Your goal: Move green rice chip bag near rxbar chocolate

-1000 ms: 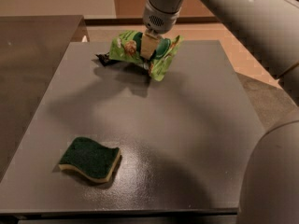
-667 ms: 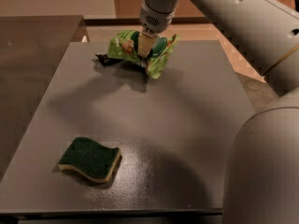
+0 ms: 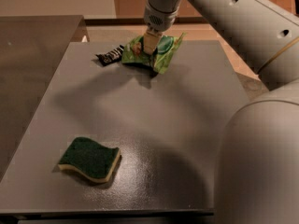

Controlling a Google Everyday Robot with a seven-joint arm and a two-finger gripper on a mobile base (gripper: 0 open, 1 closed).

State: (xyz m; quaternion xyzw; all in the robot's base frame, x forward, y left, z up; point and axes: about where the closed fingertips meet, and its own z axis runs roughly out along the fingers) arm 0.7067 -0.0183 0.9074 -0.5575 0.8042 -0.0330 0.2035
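The green rice chip bag (image 3: 161, 54) is a crinkled bright-green pouch at the far middle of the grey table (image 3: 154, 120). The rxbar chocolate (image 3: 110, 55), a small black wrapper, lies just left of the bag, touching or nearly touching its edge. My gripper (image 3: 149, 43) comes down from above onto the bag's middle and is opening. The bag's right corner stands up off the table, with a shadow under its front edge.
A dark-green and yellow sponge (image 3: 89, 159) lies at the near left of the table. My arm's large pale body (image 3: 261, 162) fills the right side. A darker counter (image 3: 32, 55) adjoins on the left.
The gripper and bag have shifted slightly right. More of the black bar shows left of the bag. The sponge has not moved.
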